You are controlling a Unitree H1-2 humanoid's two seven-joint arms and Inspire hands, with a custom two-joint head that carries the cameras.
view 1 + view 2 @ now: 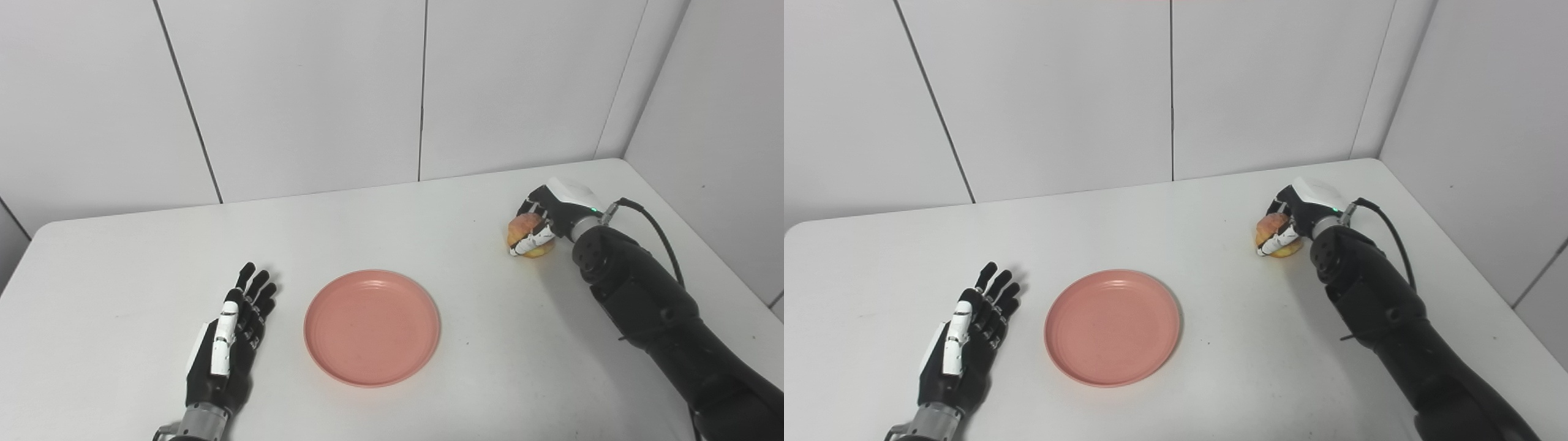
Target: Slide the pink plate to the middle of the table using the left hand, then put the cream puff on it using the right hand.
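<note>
- My right hand [547, 219] was far out toward the back right corner of the white rectangular table [490, 380], with its fingers [531, 240] wrapped around the golden-brown, round cream puff [525, 236].
- The cream puff sat low against the tabletop near the right edge; I could not tell whether its underside was touching the surface or just off it.
- A white-tipped finger crossed the front of the pastry, and the rest of my hand covered its back and right side, so only its left and lower parts showed.
- My right forearm [649, 306], black and jointed, ran from the front right corner up to that hand, with a black cable [658, 233] looping off the wrist.
- The shallow, round pink plastic plate [372, 327] lay flat about midway between the left and right edges, nearer the front edge than the back.
- The plate held nothing, and it was well apart from the cream puff, which lay off toward the back right.
- My left hand [229, 343] rested near the front edge, just to the left of the plate and not touching it.
- That hand was released, gripping nothing, its fingers [257, 291] stretched out together and pointing toward the back edge, thumb side up.
- White wall panels [306, 92] stood behind the back edge and along the right side.
</note>
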